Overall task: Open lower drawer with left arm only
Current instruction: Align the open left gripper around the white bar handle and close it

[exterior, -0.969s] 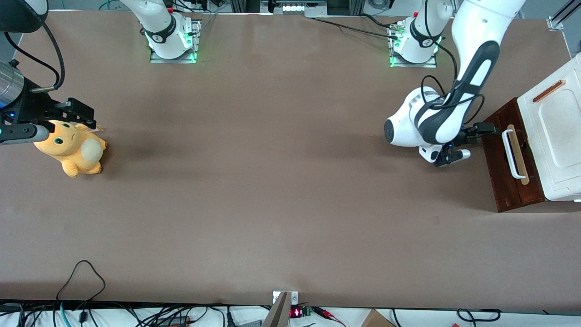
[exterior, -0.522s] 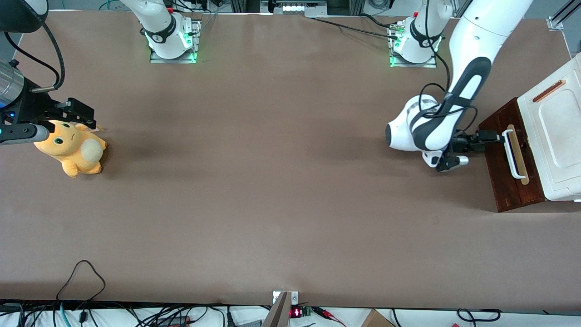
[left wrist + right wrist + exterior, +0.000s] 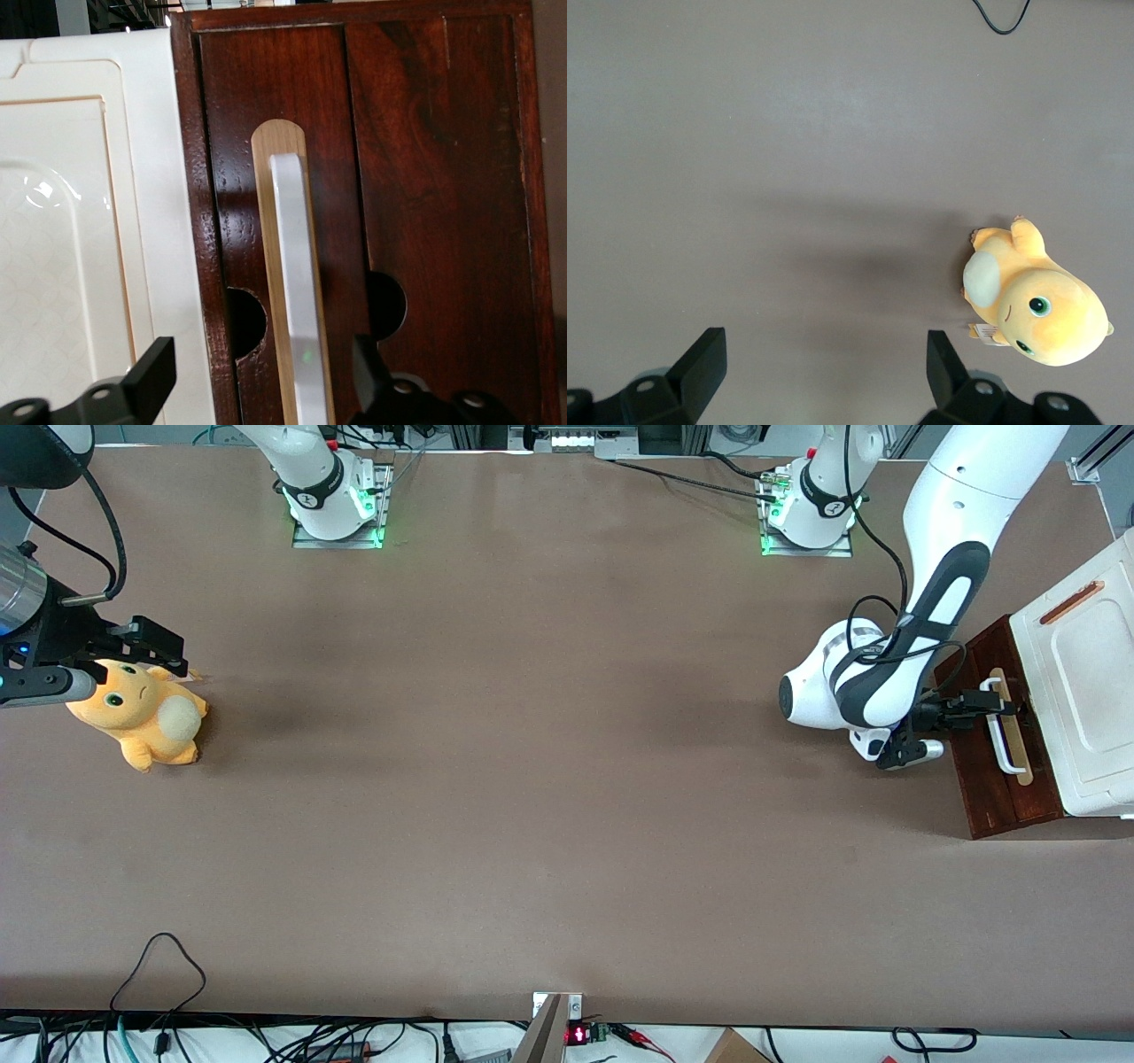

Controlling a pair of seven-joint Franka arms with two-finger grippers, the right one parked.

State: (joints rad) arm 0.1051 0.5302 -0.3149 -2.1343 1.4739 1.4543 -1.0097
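The lower drawer (image 3: 997,788) is a dark reddish-brown wooden front with a white bar handle (image 3: 1007,737) on a pale wood strip, at the working arm's end of the table. It looks shut, flush under the white panel (image 3: 1085,655). The left arm (image 3: 873,686) reaches in front of the drawer. Its gripper (image 3: 999,704) is at the handle's end that lies farther from the front camera. In the left wrist view the gripper (image 3: 261,376) is open, and the handle (image 3: 297,266) runs between its two black fingers (image 3: 152,370) without touching them. The drawer's wood (image 3: 434,177) fills most of that view.
The white panel carries a small copper-coloured slot handle (image 3: 1072,602). An orange plush toy (image 3: 142,713) lies toward the parked arm's end of the table. Both arm bases (image 3: 806,514) stand at the table edge farthest from the front camera.
The left arm's gripper has moved toward the drawer front and slightly nearer the front camera, from just short of the handle to straddling it.
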